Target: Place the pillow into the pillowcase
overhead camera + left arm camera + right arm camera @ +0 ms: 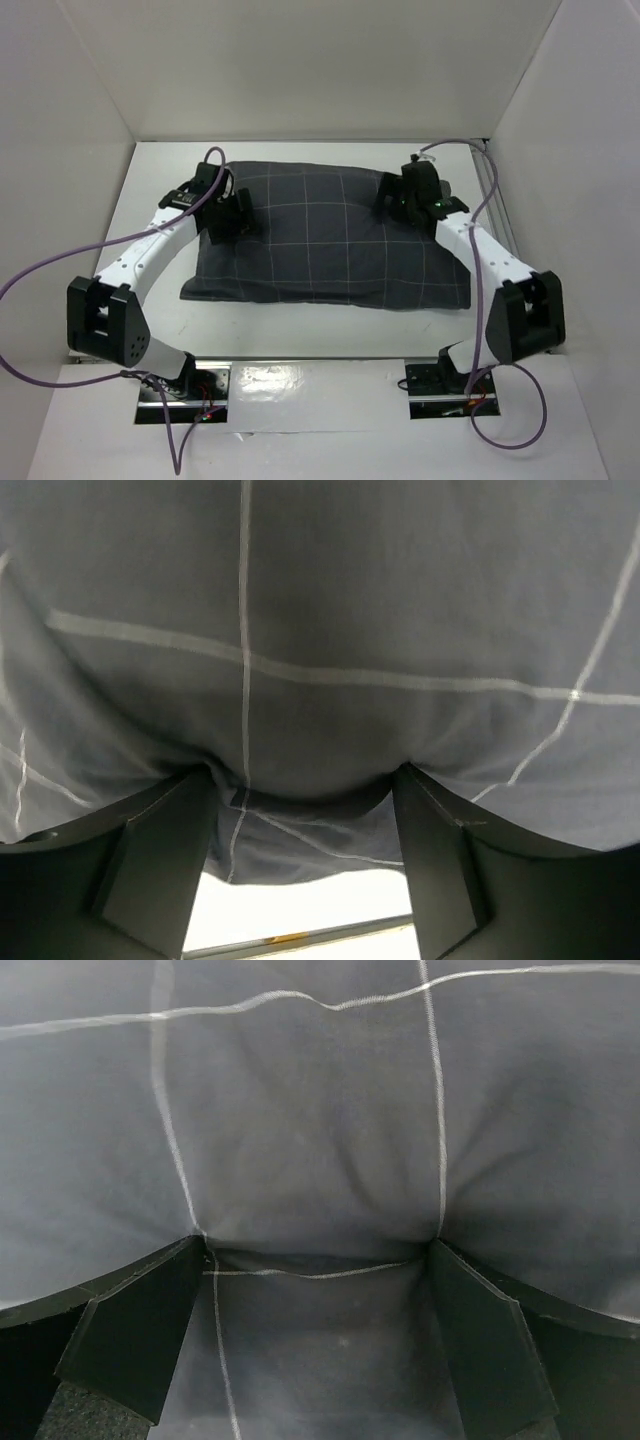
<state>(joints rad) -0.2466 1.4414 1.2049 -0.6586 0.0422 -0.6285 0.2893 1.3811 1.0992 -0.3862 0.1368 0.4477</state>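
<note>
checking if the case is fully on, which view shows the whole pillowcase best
Top external: it shows the whole pillowcase, edges included. Each wrist view shows only a close patch of its checked fabric.

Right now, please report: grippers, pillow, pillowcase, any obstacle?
Left gripper open, pressed into pillowcase. Right gripper same. Pillow not visible; case looks filled. Nothing blocking.

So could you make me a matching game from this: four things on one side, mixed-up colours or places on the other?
1. pillowcase
2. cable
3. table
4. right arm's fingers

A. purple
B. white
C. black, pressing into the checked fabric
D. dark grey with light grid lines

Pairs: 1-D, 2-A, 3-B, 4-C
</note>
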